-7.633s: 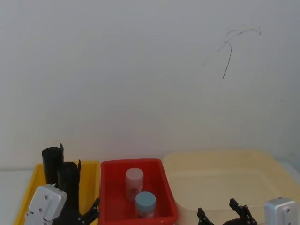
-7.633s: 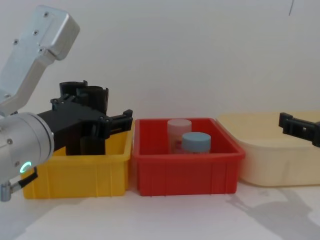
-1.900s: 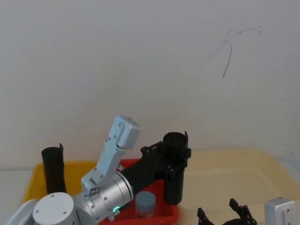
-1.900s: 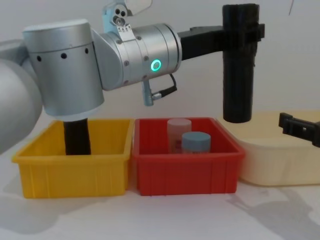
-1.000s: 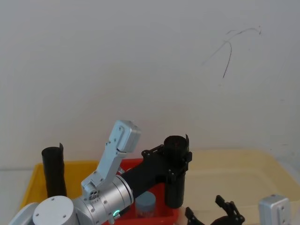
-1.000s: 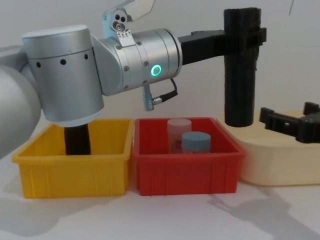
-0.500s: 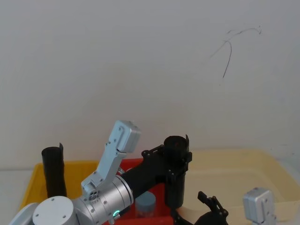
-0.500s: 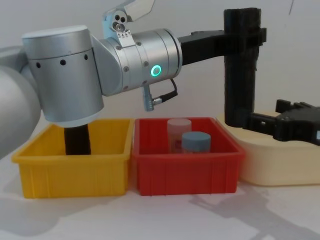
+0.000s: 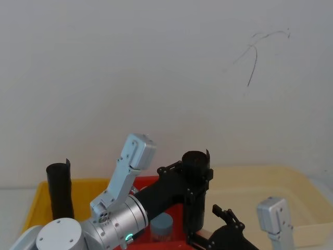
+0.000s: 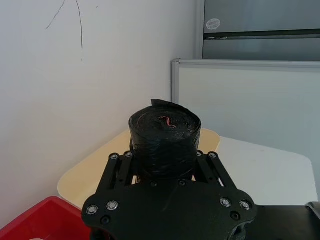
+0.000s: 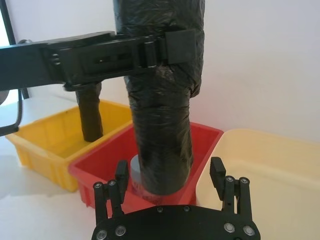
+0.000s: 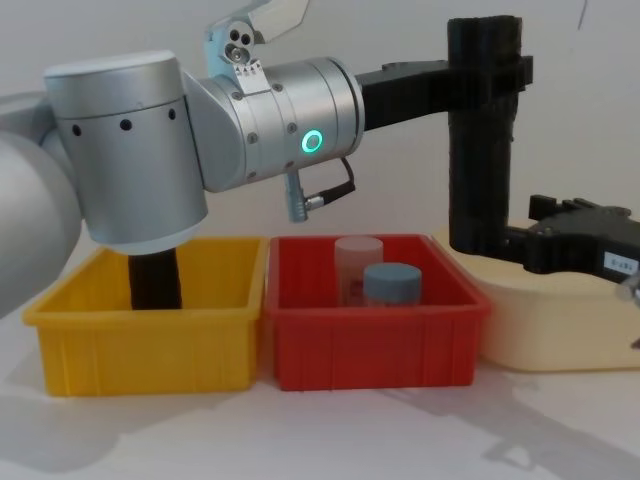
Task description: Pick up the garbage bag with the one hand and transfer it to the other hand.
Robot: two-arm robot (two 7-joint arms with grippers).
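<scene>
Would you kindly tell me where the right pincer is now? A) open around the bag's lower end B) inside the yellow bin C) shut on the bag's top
A: the right pincer stands open, flanking the garbage bag near its bottom; the left pincer grips higher.

Upright garbage bag (image 12: pixel 478 175) in left hand (image 12: pixel 488 78)

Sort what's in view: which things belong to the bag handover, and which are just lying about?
In the job: garbage bag; left gripper, shut on it; right gripper, open around its lower end.
Lying about: notched black roll in yellow bin; pale jar, blue-lidded jar in red bin; cream tub.
</scene>
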